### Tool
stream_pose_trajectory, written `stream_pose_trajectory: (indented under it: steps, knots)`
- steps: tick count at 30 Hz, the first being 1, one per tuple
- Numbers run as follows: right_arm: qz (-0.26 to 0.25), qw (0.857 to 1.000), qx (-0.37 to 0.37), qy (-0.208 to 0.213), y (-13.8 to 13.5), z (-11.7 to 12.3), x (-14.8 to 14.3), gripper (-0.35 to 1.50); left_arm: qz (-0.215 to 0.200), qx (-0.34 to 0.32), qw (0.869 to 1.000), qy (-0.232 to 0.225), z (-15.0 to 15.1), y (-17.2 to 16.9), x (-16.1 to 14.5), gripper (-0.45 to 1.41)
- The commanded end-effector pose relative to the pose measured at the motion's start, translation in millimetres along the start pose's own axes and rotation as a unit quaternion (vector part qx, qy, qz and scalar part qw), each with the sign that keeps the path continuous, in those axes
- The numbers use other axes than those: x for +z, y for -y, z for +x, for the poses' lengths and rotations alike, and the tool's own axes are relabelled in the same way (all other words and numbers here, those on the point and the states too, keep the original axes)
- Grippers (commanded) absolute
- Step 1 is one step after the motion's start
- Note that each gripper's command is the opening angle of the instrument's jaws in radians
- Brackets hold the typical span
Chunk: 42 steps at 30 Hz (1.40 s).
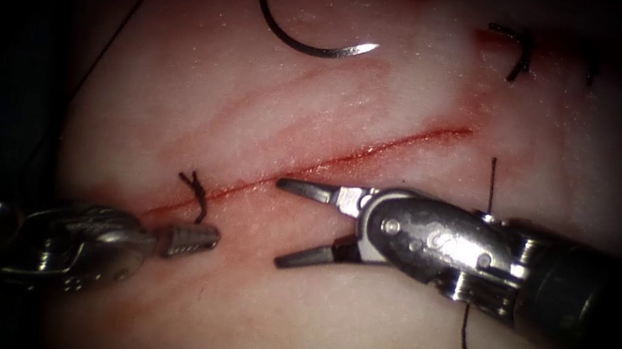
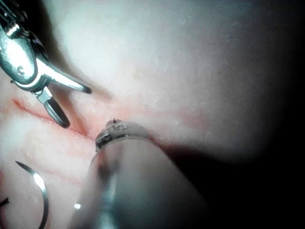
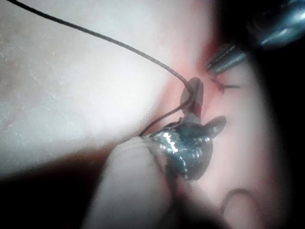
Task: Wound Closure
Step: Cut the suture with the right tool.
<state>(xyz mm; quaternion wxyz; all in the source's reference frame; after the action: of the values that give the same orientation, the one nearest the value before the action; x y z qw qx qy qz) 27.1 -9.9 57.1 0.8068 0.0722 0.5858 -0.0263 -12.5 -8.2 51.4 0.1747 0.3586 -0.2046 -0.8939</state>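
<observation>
Right hand spread, empty; left hand clenched, empty; needle loose on tissue, far beyond both; thread under the right hand may snag.

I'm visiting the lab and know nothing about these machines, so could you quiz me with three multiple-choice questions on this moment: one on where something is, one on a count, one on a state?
1. Where is the needle?
A. Held by the right tool
B. Lying free on the tissue, above the cut
C. Held by the left tool

2. How many knotted stitches show in the endoscope view?
A. None
B. Two
C. Five

3. How do the jaws of the right tool stand?
A. Open, holding nothing
B. Shut on the needle
C. Shut on the thread

Answers:
1. B: the needle rests on the tissue, far from both tools.
2. B: one knot sits on the cut by the left tool, another knot lies at the upper right.
3. A: its two jaws spread apart with nothing between them.
</observation>
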Motion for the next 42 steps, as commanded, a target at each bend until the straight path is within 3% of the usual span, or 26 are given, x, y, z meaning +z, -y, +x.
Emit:
stream_pose_trajectory:
  steps: [1, 10, 24, 26, 32, 41, 42]
  knots:
    - [0.001, 1.000, -0.002, -0.010, -0.5, -0.2, 1.1, 0.93, 0.002, 0.000, 1.000, -0.004, 0.0, 0.3, 0.7, -0.35]
    - [0.019, 0.999, -0.017, -0.044, -1.1, -1.1, 4.4, 0.88, 0.016, -0.021, 0.997, -0.071, -0.7, 0.7, -0.4, -0.35]
    - [0.031, 0.989, -0.095, -0.108, -1.2, -2.0, 8.1, 0.79, -0.004, -0.012, 0.988, -0.154, -0.1, 0.7, -0.6, -0.35]
    - [0.039, 0.987, -0.104, -0.118, -1.1, -1.8, 8.7, 0.71, -0.005, -0.017, 0.987, -0.157, -0.1, 0.9, -0.6, -0.35]
    - [0.044, 0.977, -0.140, -0.153, -1.3, -1.1, 10.4, 0.69, -0.005, -0.029, 0.987, -0.156, -0.3, 1.1, -0.6, -0.35]
    - [0.027, 0.977, -0.153, -0.148, -1.7, -0.8, 11.7, 0.69, -0.004, -0.037, 0.988, -0.150, -0.4, 0.9, -0.5, -0.35]
    - [0.026, 0.977, -0.154, -0.147, -1.6, -0.8, 12.2, 0.76, -0.004, -0.037, 0.988, -0.150, -0.3, 0.9, -0.6, -0.35]
